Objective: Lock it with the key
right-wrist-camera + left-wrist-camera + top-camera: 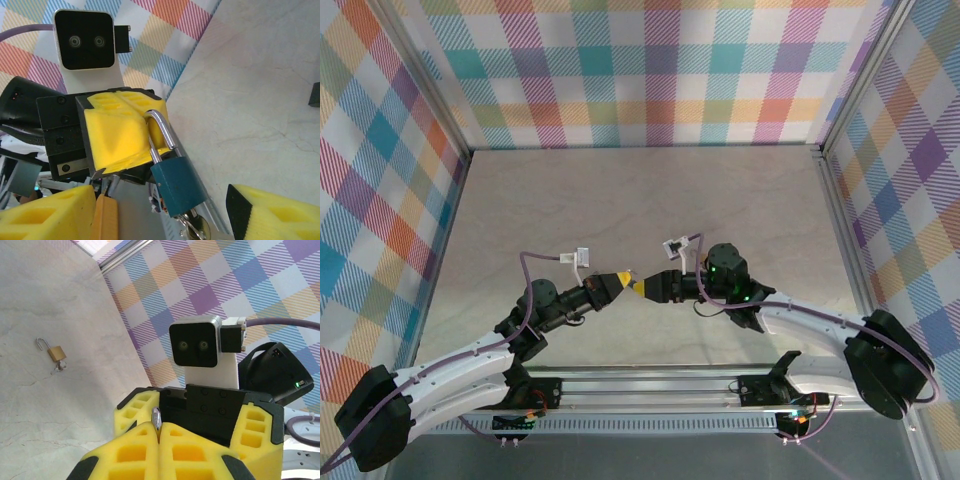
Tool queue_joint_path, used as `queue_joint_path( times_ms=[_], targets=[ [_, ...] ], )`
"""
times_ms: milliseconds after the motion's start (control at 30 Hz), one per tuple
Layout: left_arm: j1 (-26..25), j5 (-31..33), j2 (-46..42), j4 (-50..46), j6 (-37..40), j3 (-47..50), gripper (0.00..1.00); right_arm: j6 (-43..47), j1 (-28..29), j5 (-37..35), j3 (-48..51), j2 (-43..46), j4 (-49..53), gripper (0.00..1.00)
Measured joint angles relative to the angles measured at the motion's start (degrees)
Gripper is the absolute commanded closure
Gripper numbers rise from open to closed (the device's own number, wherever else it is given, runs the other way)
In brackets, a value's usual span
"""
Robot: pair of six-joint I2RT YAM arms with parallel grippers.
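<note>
Blue padlock (177, 187) held by its shackle (162, 132) in the clenched left jaws, keys (192, 227) hanging under its body, between the released, widely spread right jaws and clear of both; small brass padlock (56, 352), shackle open, lying on the table (50, 415), well apart ahead of the left jaws.

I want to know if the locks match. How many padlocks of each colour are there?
blue-green padlock: 1
gold padlock: 1
Total: 2 padlocks
</note>
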State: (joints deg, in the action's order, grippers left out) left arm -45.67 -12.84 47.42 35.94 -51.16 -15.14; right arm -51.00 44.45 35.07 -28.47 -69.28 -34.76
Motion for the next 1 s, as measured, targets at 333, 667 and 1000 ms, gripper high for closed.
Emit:
queue_joint_path(
  times_ms=[333,667,1000],
  targets=[
    [-0.4,0.0,2.4,0.5,0.0,0.0,1.00,-5.6,1.5,1.6,2.1,-7.1,-10.3,0.39],
    [-0.4,0.1,2.8,1.4,0.0,0.0,1.00,-4.9,2.1,1.6,2.1,-6.1,-10.5,0.54],
    [-0.7,0.4,2.0,1.8,-0.1,0.0,1.00,-1.0,2.1,-1.3,2.1,-0.3,-3.5,0.67]
  ],
)
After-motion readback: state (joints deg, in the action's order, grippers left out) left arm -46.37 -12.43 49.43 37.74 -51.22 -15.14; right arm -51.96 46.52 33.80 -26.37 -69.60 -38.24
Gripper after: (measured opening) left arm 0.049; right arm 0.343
